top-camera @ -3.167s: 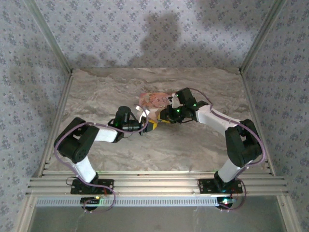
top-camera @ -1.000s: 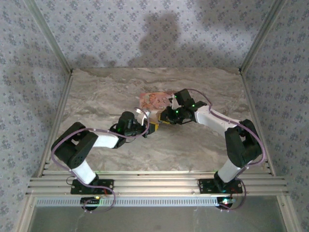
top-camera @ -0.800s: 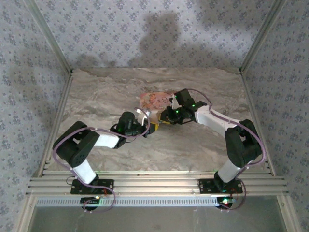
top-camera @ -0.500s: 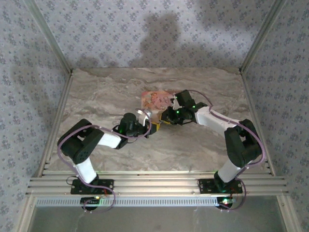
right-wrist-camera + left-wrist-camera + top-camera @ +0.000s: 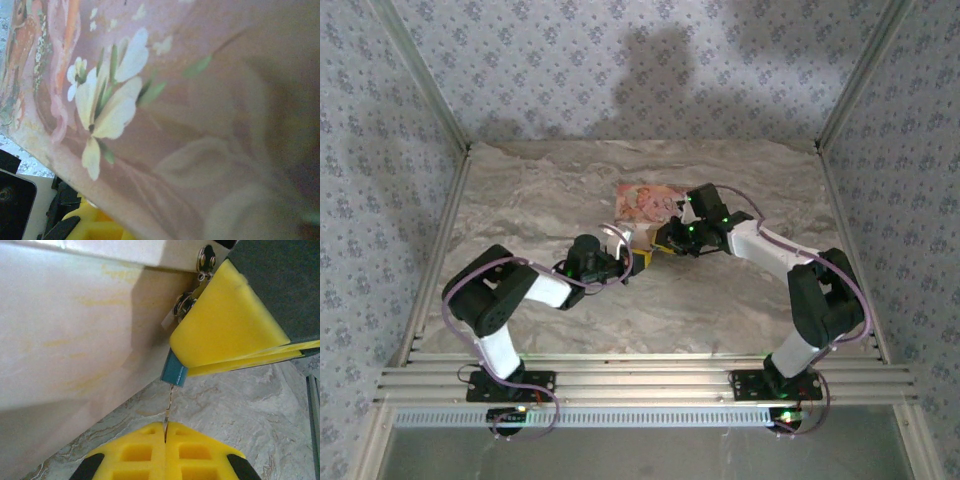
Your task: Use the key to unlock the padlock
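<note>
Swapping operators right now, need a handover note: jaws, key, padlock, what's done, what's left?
Left gripper: jaws shut on the key, blade lined up with the underside of the padlock.
Right gripper: jaws shut on the padlock, holding it close beside the pink box.
Done: both grasps; key tip is at or in the keyhole, depth not visible.
Left: seat the key fully if needed, turn it, pull the padlock open. Its top is hidden behind the right pads.

Left gripper (image 5: 165,434), right gripper (image 5: 657,247): both closed.
</note>
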Controlling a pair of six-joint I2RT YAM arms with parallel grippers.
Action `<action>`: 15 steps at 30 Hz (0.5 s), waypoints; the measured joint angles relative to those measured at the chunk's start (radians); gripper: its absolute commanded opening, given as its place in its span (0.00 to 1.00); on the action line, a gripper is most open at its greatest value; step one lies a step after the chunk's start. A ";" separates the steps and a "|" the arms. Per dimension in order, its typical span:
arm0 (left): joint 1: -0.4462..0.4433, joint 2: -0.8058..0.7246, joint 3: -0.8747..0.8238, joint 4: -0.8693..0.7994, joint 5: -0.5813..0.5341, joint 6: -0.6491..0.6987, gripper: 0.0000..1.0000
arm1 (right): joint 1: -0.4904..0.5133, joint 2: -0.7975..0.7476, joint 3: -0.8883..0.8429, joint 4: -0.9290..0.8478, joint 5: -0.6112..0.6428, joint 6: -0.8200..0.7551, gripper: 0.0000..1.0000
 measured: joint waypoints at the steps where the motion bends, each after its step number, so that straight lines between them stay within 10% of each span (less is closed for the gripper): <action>1: 0.002 0.000 0.000 0.000 0.006 -0.003 0.00 | 0.000 0.000 0.000 0.000 -0.002 0.000 0.00; 15: 0.041 0.013 0.000 0.038 0.092 -0.046 0.00 | -0.006 0.000 -0.009 0.040 -0.035 0.042 0.00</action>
